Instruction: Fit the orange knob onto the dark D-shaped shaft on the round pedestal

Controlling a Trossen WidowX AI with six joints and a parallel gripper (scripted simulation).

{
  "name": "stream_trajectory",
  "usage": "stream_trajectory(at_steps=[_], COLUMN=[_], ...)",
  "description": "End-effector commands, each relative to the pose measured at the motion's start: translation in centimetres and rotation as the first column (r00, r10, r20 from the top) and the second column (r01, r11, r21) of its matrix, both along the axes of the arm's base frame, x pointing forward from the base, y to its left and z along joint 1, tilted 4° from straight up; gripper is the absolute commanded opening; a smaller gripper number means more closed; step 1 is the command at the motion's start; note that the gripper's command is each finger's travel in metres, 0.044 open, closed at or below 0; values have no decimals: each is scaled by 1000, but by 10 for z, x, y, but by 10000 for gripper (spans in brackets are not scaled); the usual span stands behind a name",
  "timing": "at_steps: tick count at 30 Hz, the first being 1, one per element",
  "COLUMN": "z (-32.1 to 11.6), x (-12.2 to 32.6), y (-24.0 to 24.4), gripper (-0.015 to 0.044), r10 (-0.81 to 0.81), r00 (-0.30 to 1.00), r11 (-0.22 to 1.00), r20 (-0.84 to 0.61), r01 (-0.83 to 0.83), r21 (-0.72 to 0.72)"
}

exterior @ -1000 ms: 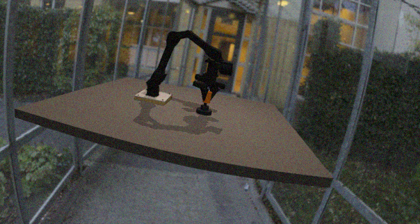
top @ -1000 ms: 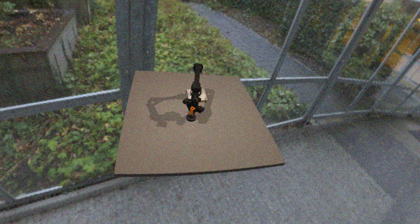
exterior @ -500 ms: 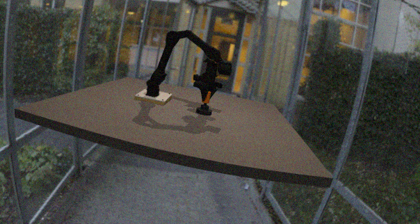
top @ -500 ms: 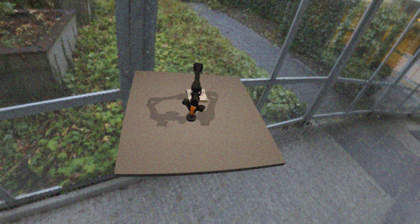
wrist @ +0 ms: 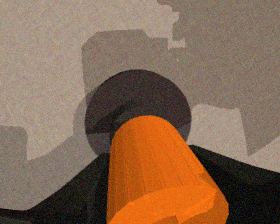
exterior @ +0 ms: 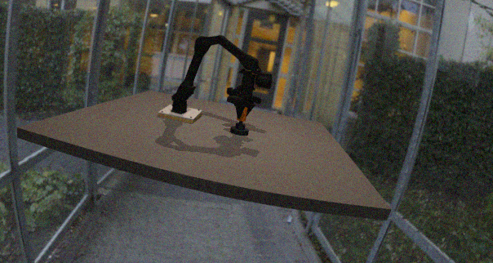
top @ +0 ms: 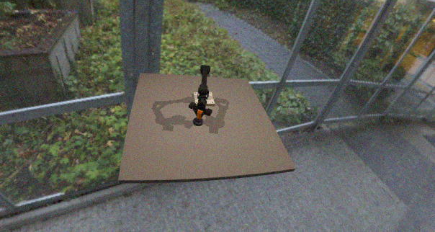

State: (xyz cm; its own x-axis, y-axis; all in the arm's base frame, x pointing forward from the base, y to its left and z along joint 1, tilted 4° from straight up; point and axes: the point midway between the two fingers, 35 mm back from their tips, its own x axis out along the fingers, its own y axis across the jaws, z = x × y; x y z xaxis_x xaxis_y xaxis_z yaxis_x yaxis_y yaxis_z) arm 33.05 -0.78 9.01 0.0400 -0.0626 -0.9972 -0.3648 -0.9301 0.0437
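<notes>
From here the orange knob [top: 199,114] [exterior: 244,114] [wrist: 153,160] hides the shaft's top in the wrist view, where its own near end is cut off by the bottom edge.

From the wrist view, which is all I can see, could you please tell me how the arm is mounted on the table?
Observer: The black jointed arm stands on a pale, flat base plate.
Operator: Thank you; is the orange ribbed knob held from above or from the side?
Observer: From above: in the exterior view the gripper points down, shut on the knob, over the dark round pedestal.
</notes>
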Motion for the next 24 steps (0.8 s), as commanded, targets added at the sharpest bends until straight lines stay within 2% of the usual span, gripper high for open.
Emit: stream_trajectory(at_steps=[1, 8, 15, 24], z=[0, 6, 6, 3], x=[1, 3, 6, 4], y=[0, -1, -1, -1], gripper=[0, 0, 0, 0], r10=[5, 14, 212, 212], r00=[1000, 1000, 977, 977], r11=[1000, 1000, 977, 977], r20=[2, 2, -12, -12], r01=[-5, -14, -212, -212], r21=[-2, -2, -9, -9])
